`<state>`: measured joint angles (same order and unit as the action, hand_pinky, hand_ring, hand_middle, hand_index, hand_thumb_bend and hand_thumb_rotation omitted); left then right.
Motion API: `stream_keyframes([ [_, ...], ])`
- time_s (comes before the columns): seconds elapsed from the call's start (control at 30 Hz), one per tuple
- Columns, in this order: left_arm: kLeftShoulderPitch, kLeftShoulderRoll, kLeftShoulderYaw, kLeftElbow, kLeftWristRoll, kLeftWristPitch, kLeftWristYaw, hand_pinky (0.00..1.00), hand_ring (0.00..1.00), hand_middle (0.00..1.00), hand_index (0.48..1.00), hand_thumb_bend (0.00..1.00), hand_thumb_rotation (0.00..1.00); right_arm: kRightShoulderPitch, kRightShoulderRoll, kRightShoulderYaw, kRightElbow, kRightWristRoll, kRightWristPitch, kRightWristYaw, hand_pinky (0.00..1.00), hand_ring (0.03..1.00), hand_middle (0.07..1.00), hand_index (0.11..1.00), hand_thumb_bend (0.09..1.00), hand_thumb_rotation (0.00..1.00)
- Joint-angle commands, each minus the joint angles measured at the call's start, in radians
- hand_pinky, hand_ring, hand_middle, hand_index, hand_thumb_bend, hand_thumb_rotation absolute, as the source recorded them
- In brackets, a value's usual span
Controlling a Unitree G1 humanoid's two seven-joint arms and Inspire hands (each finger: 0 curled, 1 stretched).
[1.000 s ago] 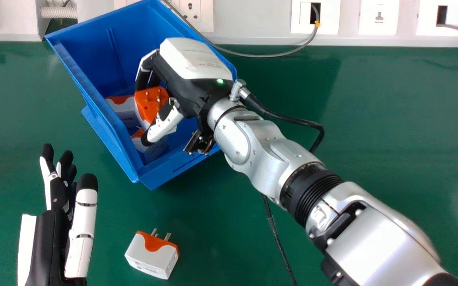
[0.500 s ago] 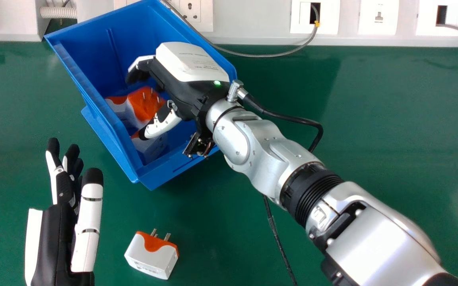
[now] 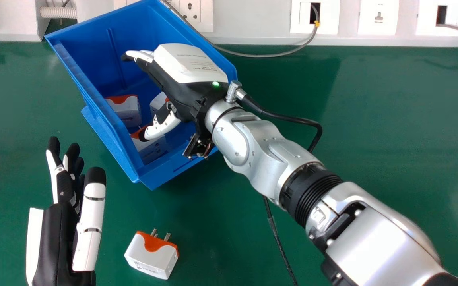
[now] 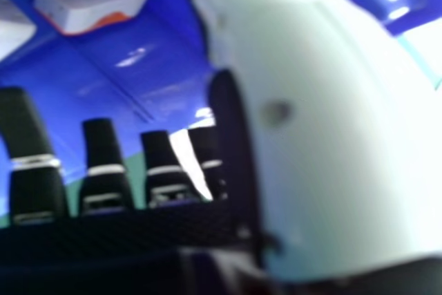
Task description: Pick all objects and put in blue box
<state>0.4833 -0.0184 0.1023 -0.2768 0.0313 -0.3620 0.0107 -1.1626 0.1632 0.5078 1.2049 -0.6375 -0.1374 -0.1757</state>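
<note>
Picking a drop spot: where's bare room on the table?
Widest: green table between right arm and socket panel. Smaller: between the loose adapter and black cable. Crowded: blue box, its near part holding adapters with the right hand over it.

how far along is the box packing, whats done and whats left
Mostly done, it seems: at least three adapters lie in the blue box. Nothing is in hand: the right hand is inside the box with its fingers extended. One more adapter is left on the green table, near the left hand.
</note>
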Motion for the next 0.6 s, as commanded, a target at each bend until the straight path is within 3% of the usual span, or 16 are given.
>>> stream_keyframes([
  [0.0, 0.001, 0.004, -0.002, -0.015, 0.011, -0.016, 0.008, 1.00, 1.00, 1.00, 1.000, 0.42, 0.90, -0.007, 0.005, -0.008, -0.049, 0.011, -0.020, -0.023, 0.44, 0.826, 0.894, 0.877, 0.413, 0.00],
  [0.17, -0.004, 0.000, -0.004, -0.016, 0.009, -0.019, 0.008, 1.00, 1.00, 1.00, 1.000, 0.41, 0.92, 0.051, -0.033, -0.009, -0.131, 0.005, -0.041, -0.064, 0.44, 0.816, 0.882, 0.863, 0.416, 0.00],
  [0.27, -0.006, 0.001, -0.004, -0.018, 0.025, -0.019, 0.016, 1.00, 1.00, 1.00, 1.000, 0.38, 0.93, 0.143, -0.069, -0.024, -0.268, 0.016, -0.057, -0.075, 0.44, 0.810, 0.878, 0.844, 0.420, 0.00],
  [0.33, -0.001, 0.002, -0.006, -0.029, 0.031, -0.005, 0.020, 1.00, 1.00, 1.00, 1.000, 0.35, 0.94, 0.216, -0.099, -0.025, -0.379, 0.013, -0.067, -0.073, 0.44, 0.808, 0.876, 0.842, 0.427, 0.00],
  [0.43, 0.001, 0.001, -0.004, -0.030, 0.017, -0.005, 0.019, 1.00, 1.00, 1.00, 1.000, 0.33, 0.93, 0.348, -0.163, -0.005, -0.575, -0.035, -0.090, -0.106, 0.44, 0.795, 0.864, 0.837, 0.434, 0.00],
  [0.57, 0.006, 0.005, 0.003, -0.029, 0.020, 0.000, 0.021, 1.00, 1.00, 1.00, 1.000, 0.34, 0.94, 0.561, -0.243, -0.013, -0.876, -0.042, -0.121, -0.082, 0.44, 0.817, 0.875, 0.845, 0.428, 0.00],
])
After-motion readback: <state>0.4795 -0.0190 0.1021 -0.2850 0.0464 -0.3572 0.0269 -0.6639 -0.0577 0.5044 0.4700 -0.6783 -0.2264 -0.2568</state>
